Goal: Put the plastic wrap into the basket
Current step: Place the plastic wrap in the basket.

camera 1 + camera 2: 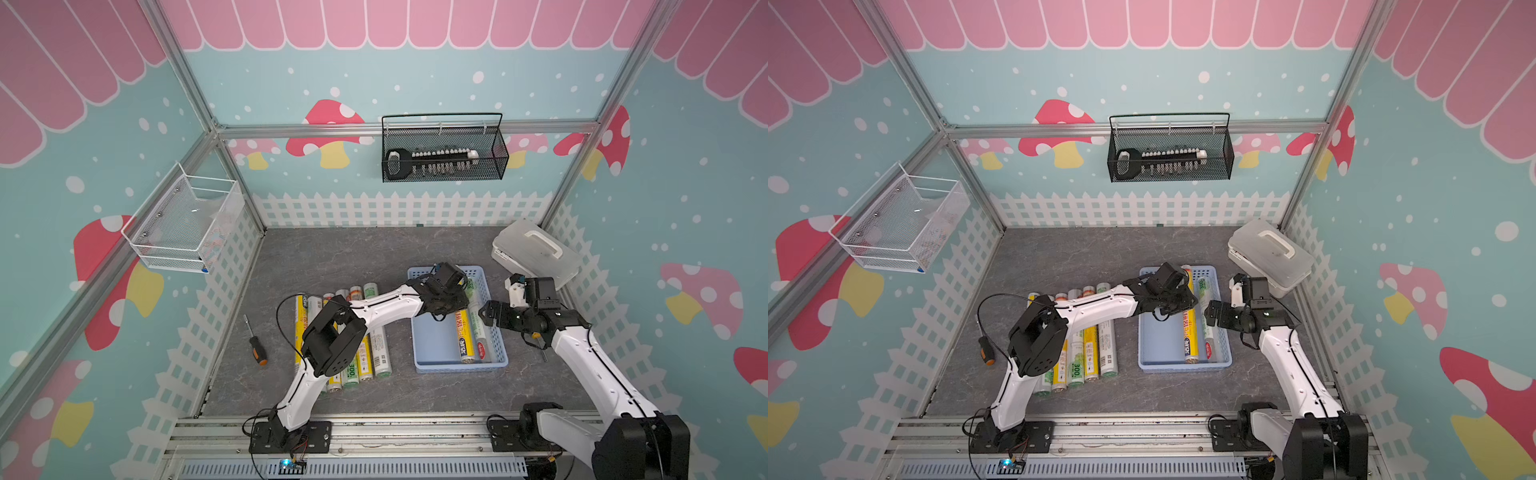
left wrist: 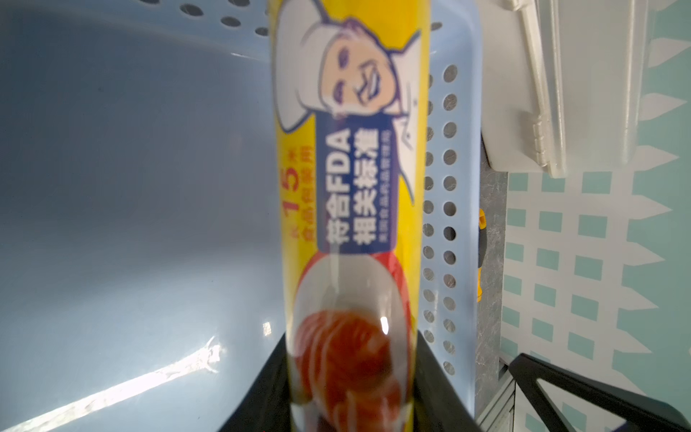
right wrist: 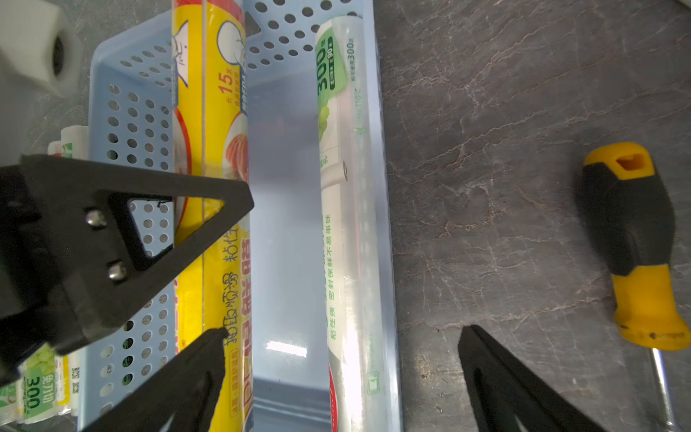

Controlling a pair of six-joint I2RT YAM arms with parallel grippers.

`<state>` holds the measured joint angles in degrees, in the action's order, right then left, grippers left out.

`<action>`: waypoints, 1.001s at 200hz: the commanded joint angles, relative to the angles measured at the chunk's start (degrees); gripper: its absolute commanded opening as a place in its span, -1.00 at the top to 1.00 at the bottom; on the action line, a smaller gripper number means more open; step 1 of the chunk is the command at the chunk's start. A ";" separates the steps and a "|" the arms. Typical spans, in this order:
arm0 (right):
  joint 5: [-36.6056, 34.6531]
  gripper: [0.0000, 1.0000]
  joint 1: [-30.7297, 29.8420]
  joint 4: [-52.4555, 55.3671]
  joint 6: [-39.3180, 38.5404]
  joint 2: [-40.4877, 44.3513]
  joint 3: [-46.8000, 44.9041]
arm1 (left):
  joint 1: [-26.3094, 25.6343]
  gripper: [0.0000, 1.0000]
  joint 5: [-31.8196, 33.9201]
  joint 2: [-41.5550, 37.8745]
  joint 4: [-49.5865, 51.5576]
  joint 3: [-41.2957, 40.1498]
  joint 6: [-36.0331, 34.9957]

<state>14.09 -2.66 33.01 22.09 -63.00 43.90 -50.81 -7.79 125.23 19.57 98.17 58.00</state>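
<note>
The yellow roll (image 1: 466,338) of plastic wrap was clamped tight between the jaws of the left gripper (image 2: 349,377), lying lengthwise inside the light-blue basket (image 1: 459,366). From that wrist the print ahead of the jaws was blurred, and the end nearest the camera ran out of the picture. I could not tell whether the roll touched the basket floor, because the gripper's body covered that stretch in both top views. On the side of those jaws facing the right gripper (image 3: 344,331), a white-green roll (image 3: 340,224) lay along the basket's wall, with bare floor between it and the yellow one. The right gripper's jaws stood spread wide with nothing in them. Seen from its wrist, the white-green roll lay between its two fingers, though I could not judge how far below. Beyond its outer finger, on the table, lay a yellow-and-black screwdriver (image 3: 632,239), its shaft cut off by the frame. To the left of the basket, the other rolls (image 1: 380,353) lay in a row on the table. The left arm hid their middles, so I could not count them surely.
</note>
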 commanded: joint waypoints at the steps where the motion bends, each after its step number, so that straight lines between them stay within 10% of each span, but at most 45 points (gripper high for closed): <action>1: -0.20 -0.99 0.35 -0.47 -0.92 0.47 -0.91 | -0.35 0.73 -1.93 1.87 -1.03 2.30 1.42; 200: 2.13 -0.99 0.28 -0.76 -1.43 1.34 -3.47 | -0.09 -0.02 -4.67 8.16 -1.14 5.10 4.82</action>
<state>16.01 -2.66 32.12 21.23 -62.35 41.58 -50.76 -12.16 133.43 19.42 102.26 63.35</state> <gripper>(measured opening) 0.995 0.486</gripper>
